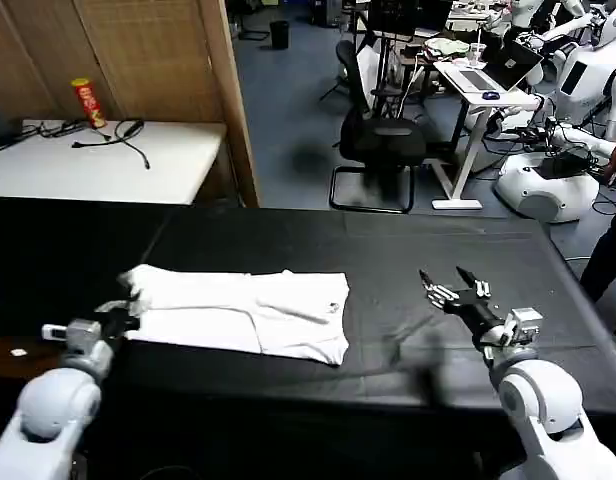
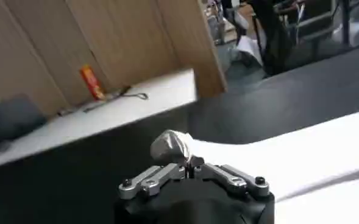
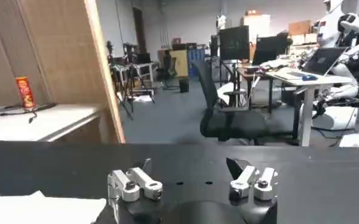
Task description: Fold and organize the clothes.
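Your left wrist view showed the left tool pinched shut on a bunched corner of the shirt; your head view showed the shirt spread flat on the black tabletop, left of centre. Your right tool hovered open and empty over bare cloth, well apart. A red can stood beyond.
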### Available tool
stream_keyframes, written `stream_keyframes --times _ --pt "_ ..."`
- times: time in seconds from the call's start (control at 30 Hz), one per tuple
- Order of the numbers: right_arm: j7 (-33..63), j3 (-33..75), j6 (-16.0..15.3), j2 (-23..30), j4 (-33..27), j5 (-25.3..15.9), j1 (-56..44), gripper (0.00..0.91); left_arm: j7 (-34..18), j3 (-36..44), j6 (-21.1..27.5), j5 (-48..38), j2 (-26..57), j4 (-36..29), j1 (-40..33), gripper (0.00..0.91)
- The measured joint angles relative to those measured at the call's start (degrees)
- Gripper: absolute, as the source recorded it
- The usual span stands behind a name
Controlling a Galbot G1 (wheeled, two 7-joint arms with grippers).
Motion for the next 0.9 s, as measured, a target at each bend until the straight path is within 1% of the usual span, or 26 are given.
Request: stream_keyframes --times 0.17,0.3,0.57,0.73,0.9 --pt "-0.1 0.6 0.2 0.0 -0.1 -0.5 -0.7 0.878 -2.1 7.1 2.0 -6.5 -4.2 -6.0 -1.9 0.000" --pt "-0.1 0.6 0.3 0.3 -0.2 -1.0 -0.9 0.878 -3.5 12.7 3.0 -9.6 -7.0 -7.5 -4.1 0.000" --pt "-0.2 0.7 0.3 0.3 -0.4 -1.3 -1.2 0.878 -3.7 21.9 3.2 -10.5 -12.6 -6.5 -7.6 0.000" --pt "-0.3 0.5 0.4 0.4 -0.5 -1.7 -1.3 0.878 -3.4 24.7 2.8 -9.5 -15.6 -5.1 -8.8 0.000" --pt "-0.6 0.1 0.5 0.5 -0.3 -1.9 -1.6 0.878 -2.0 26.0 1.3 -5.4 -17.9 -3.4 -9.3 0.000"
